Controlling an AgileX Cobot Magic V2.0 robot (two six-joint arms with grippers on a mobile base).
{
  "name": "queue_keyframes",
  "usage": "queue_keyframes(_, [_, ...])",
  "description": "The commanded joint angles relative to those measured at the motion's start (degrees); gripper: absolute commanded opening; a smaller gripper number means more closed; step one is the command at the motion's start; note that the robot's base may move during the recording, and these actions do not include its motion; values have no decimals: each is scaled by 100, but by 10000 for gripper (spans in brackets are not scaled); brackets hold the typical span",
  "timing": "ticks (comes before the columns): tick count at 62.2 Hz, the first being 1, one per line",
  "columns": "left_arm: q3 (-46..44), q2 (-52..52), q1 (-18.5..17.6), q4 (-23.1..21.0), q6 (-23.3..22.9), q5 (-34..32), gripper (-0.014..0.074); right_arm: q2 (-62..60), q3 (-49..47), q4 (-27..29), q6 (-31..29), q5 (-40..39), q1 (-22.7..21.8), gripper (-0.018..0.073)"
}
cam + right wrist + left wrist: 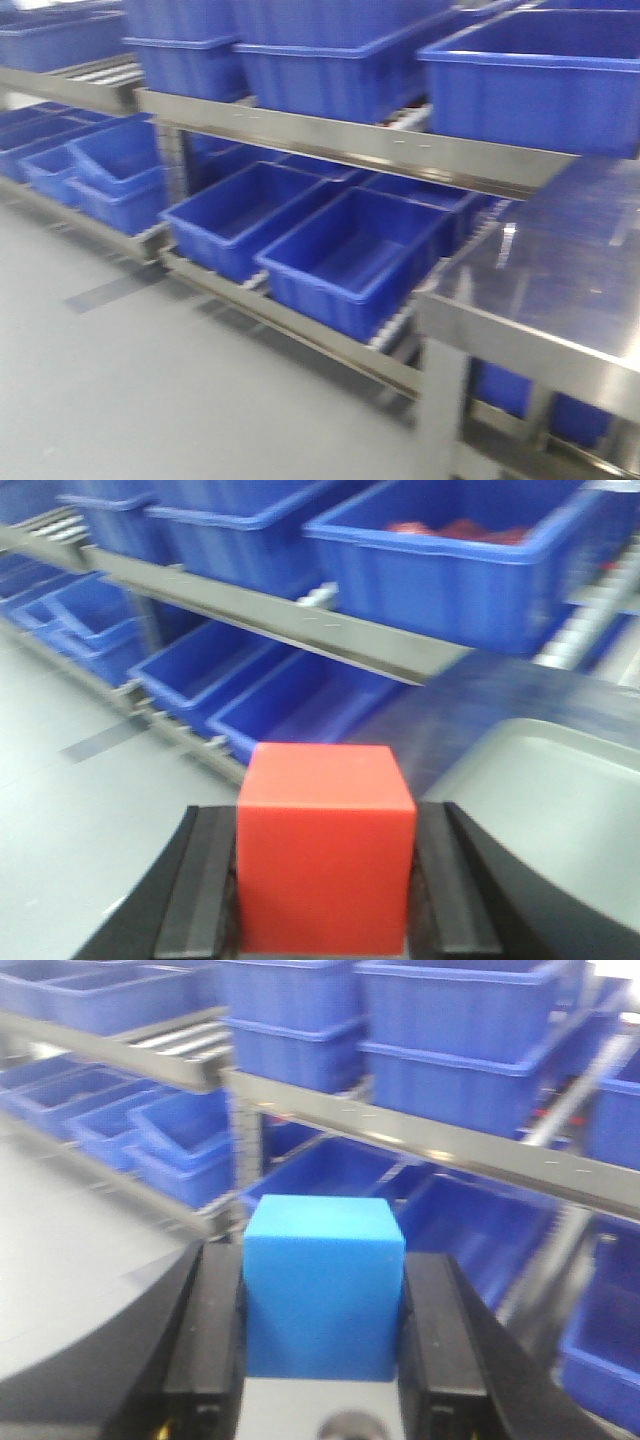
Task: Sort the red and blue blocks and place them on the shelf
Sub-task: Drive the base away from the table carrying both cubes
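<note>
My left gripper (322, 1335) is shut on a blue block (322, 1285), held between its black fingers (205, 1330) in the air in front of the shelf. My right gripper (325, 880) is shut on a red block (325, 845) in the same way. A metal shelf rack (350, 140) with two levels carries blue bins; neither gripper shows in the front view. In the right wrist view an upper-level blue bin (470, 575) holds red things. The lower bins (350, 255) look empty.
A steel table top (560, 270) stands at the right, level with the rack's upper rail. Several more blue bins (100, 165) fill the lower left rack. Grey floor (130, 390) lies in front, with a dark tape mark (115, 290).
</note>
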Motion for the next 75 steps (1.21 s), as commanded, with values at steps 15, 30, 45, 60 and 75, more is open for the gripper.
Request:
queue_keyframes(15, [-213,43,-42,-40,-46,-491,132,49,-160,-2,-18,-471,-33,51])
queue_keyframes(30, [-213,43,-42,-40,-46,-491,132,49,-160,-2,-18,-471,-33,51])
queue_keyframes(45, [-213,43,-42,-40,-46,-491,132,49,-160,-2,-18,-471,-33,51])
queue_keyframes(60, [-213,43,-42,-40,-46,-491,132,49,-160,-2,-18,-471,-33,51])
queue_keyframes(75, [-213,43,-42,-40,-46,-491,132,49,-160,-2,-18,-471,-33,51])
